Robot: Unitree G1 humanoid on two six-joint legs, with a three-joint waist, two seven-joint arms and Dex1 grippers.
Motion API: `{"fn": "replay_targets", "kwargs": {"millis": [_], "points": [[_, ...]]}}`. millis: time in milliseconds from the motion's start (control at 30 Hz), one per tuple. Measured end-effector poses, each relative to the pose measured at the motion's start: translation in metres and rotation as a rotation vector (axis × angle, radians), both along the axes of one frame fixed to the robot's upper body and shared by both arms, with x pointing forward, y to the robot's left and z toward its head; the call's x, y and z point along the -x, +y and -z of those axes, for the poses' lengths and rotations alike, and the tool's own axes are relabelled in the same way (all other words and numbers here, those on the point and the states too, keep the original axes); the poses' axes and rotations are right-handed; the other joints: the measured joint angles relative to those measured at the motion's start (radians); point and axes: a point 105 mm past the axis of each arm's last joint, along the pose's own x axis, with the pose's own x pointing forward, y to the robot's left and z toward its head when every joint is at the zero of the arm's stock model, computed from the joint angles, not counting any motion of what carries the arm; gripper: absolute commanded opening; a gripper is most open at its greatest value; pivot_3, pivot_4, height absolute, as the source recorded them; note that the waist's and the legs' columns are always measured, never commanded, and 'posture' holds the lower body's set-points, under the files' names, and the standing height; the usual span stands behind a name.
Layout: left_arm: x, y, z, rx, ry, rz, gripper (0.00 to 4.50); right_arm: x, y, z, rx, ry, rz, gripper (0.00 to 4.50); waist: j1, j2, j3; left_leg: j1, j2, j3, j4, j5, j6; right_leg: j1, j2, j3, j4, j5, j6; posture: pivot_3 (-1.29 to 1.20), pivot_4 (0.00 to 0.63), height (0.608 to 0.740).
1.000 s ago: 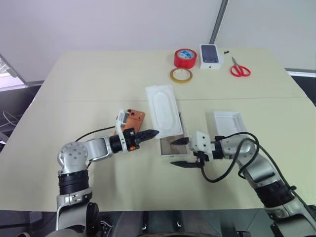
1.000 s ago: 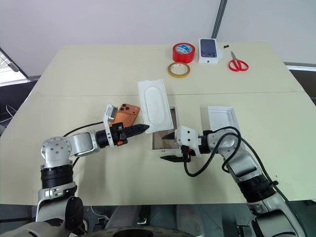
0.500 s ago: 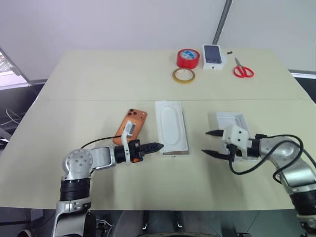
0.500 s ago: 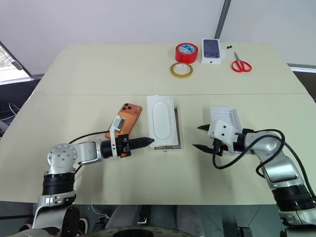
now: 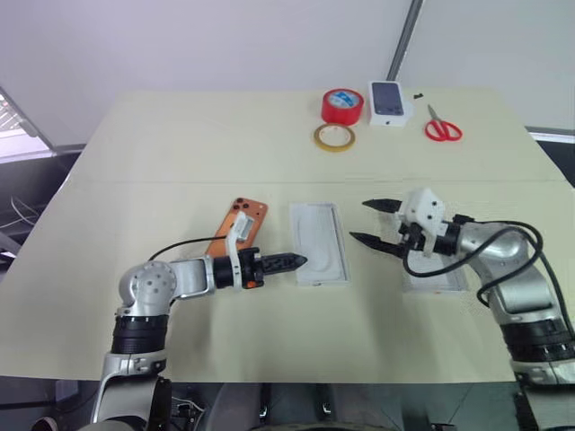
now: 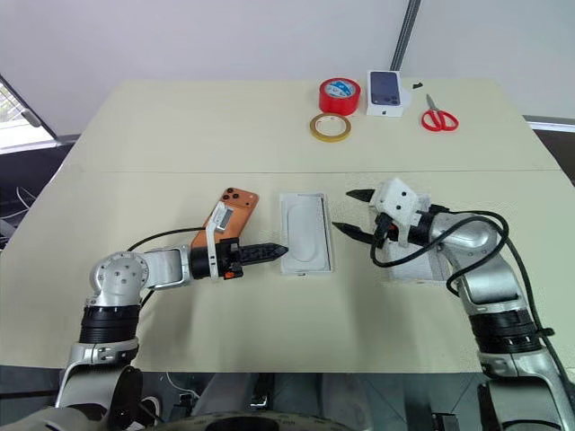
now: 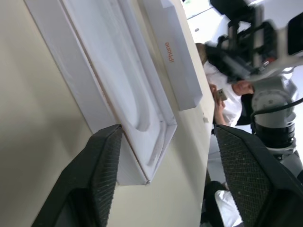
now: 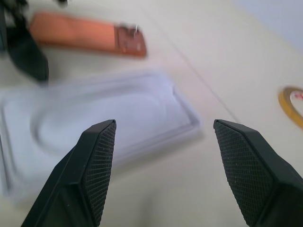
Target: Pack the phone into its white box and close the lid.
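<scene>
- We see the phone [image 6: 230,212] lying flat on the table [image 6: 180,135], back side up, with its camera bump at the far end. Its long axis runs away from us and leans a little to the right.
- Just to the right of the phone lies the white box [image 6: 305,230], with a flat white insert [image 5: 316,242] sitting in it. The long axis of the box is not parallel to that of the phone, and the two are near but not touching.
- The lid [image 5: 434,274] lies further to the right, partly hidden under our right arm.
- Our left gripper [image 6: 280,248] is the nearer one to the phone. It lies low and almost level, pointing to the right, with its tips at the near left corner of the box. The phone is behind it, beside the wrist, so the claw points away from the phone.
- In the left wrist view the fingers [image 7: 102,175] stand apart and hold nothing.
- Our right gripper [image 6: 343,210] hovers above the table, just right of the box, pointing left. Its jaws are wide apart and empty.
- We judge that the insert stays in the box and the phone goes in on top of it.
</scene>
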Motion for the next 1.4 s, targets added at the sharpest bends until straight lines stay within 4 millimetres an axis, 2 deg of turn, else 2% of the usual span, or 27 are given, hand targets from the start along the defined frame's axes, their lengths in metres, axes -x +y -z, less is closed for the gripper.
{"fn": "replay_targets", "kwargs": {"millis": [67,167,200,300,400,467,567,700,967,1200,1333,1400], "points": [[-0.002,0.005,-0.007,-0.011,-0.060,-0.015,3.44,0.002,0.015,0.003,-0.037,0.035,-0.041,2.13,0.001,0.000,0.000,0.000,0.000,0.000,0.000,0.000,0.000,0.000,0.000,0.000,0.000,0.000,0.000,0.00,0.150,0.740],[-0.011,0.027,-0.017,-0.070,-0.208,-0.093,3.44,0.003,0.038,0.013,-0.064,0.059,-0.066,0.45,-0.005,0.000,0.000,0.000,0.000,0.000,-0.001,0.000,-0.001,-0.001,0.000,0.000,0.000,0.000,0.000,0.00,0.150,0.740],[-0.014,0.033,-0.020,-0.082,-0.245,-0.118,3.44,0.002,0.043,0.017,-0.053,0.062,-0.068,0.07,-0.005,0.000,0.000,0.000,0.000,0.000,-0.001,0.000,-0.001,-0.001,0.000,0.000,0.000,0.000,0.000,0.00,0.150,0.740],[-0.021,0.049,-0.025,-0.132,-0.359,-0.187,3.44,-0.002,0.052,0.030,0.015,0.056,-0.051,0.02,-0.004,0.000,0.000,0.000,0.000,0.000,-0.001,0.000,0.000,-0.001,0.000,0.000,0.000,0.000,0.000,0.00,0.150,0.740],[-0.033,0.081,-0.026,-0.274,-0.499,-0.288,3.44,-0.004,0.054,0.049,0.103,0.071,-0.028,0.02,-0.007,0.000,0.000,0.000,0.000,0.000,-0.002,0.000,-0.001,-0.002,-0.001,0.000,0.000,0.000,0.000,0.00,0.150,0.740],[-0.042,0.100,-0.026,-0.340,-0.556,-0.356,3.44,-0.004,0.055,0.059,0.153,0.090,-0.027,0.02,-0.007,0.000,0.000,-0.001,0.000,0.000,-0.002,0.000,0.000,-0.002,-0.001,0.000,0.000,0.000,-0.001,0.00,0.150,0.740],[-0.048,0.113,-0.024,-0.367,-0.574,-0.412,3.44,0.000,0.053,0.066,0.207,0.107,-0.053,0.02,-0.009,0.000,0.000,-0.001,0.000,0.000,-0.002,-0.001,0.001,-0.002,-0.001,0.000,0.000,0.000,0.000,0.00,0.150,0.740],[-0.048,0.122,-0.020,-0.395,-0.567,-0.413,3.44,0.000,0.043,0.063,0.296,0.082,-0.075,0.02,-0.014,0.000,0.000,-0.001,0.000,0.000,-0.002,-0.001,0.001,-0.002,-0.001,0.000,0.000,0.000,0.000,0.00,0.150,0.740],[-0.049,0.133,-0.007,-0.431,-0.512,-0.407,3.44,-0.004,0.046,0.057,0.290,0.080,-0.067,0.02,-0.016,0.000,0.000,-0.001,0.000,0.000,-0.002,-0.001,0.001,-0.004,-0.001,0.000,0.001,0.000,0.000,0.00,0.150,0.740],[-0.058,0.138,-0.011,-0.428,-0.471,-0.398,3.44,-0.001,0.063,0.048,0.220,0.066,-0.098,0.02,-0.015,0.000,0.001,-0.002,0.000,0.000,-0.002,-0.001,0.001,-0.004,-0.001,0.000,0.002,0.000,0.000,0.00,0.150,0.740],[-0.062,0.144,-0.009,-0.418,-0.398,-0.410,3.44,-0.011,0.067,0.040,0.187,0.029,-0.057,0.02,-0.018,0.000,0.001,-0.003,0.000,0.000,-0.002,0.000,0.001,-0.005,-0.001,0.000,0.002,0.000,0.000,0.00,0.150,0.740],[-0.063,0.145,-0.006,-0.391,-0.319,-0.406,3.44,-0.021,0.080,0.025,0.108,0.012,-0.040,0.02,-0.025,-0.001,0.001,-0.003,0.000,0.000,-0.002,0.001,-0.001,-0.007,0.000,0.000,0.005,0.000,0.000,0.00,0.150,0.740]]}}
